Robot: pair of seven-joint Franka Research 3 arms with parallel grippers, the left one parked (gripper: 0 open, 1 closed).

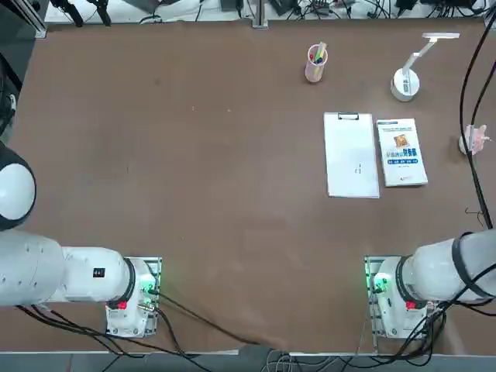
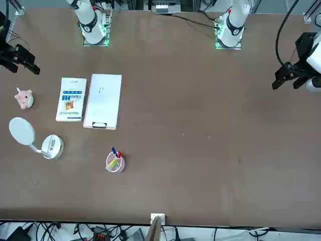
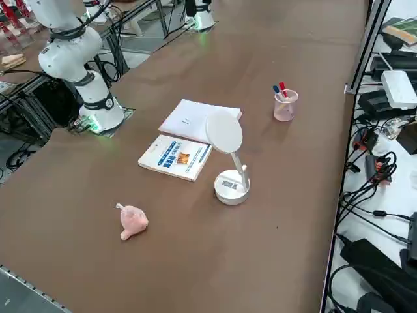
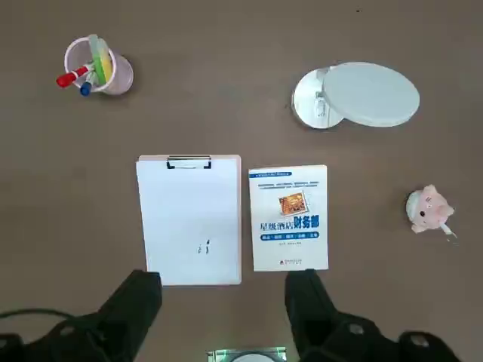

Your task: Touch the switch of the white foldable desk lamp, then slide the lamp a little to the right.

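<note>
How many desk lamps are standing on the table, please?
1. The white desk lamp stands beyond the book, to the right of the pen cup. I see no sign of another one hidden. The right gripper hangs open, away from the lamp.

Counter, seen from robot's side: clipboard just left of book. Pen cup beyond clipboard, toward far edge; pens in it. Desk lamp right of cup, beyond book. Pig figurine right of book, nearer than lamp. Right hand above counter, toward its right side.
</note>
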